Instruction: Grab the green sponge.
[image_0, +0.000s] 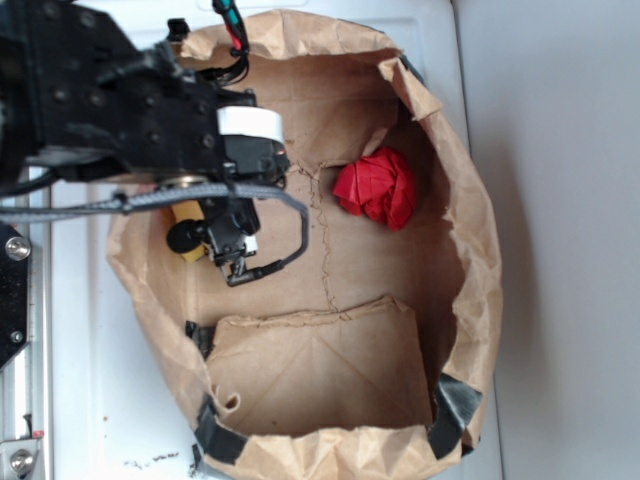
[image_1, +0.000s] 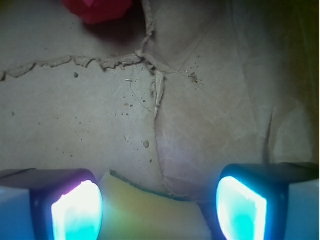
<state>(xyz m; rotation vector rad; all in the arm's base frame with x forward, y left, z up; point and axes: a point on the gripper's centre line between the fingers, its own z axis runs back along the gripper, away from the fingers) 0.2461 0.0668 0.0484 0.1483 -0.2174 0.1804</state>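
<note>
The green sponge (image_1: 152, 210) is yellow foam with a thin dark-green edge. In the wrist view it lies on the brown paper between my two glowing fingers (image_1: 77, 212), touching the left one, with a gap to the right one. In the exterior view only a yellow bit of the sponge (image_0: 186, 216) shows under the black arm, at the left of the paper bag. My gripper (image_0: 228, 250) is open, low over the sponge.
A red fabric ball (image_0: 377, 188) lies at the bag's upper right; it also shows in the wrist view (image_1: 97, 9). The torn brown paper bag (image_0: 470, 230) has raised crumpled walls all round, taped at the corners. It rests on a white surface (image_0: 100, 400).
</note>
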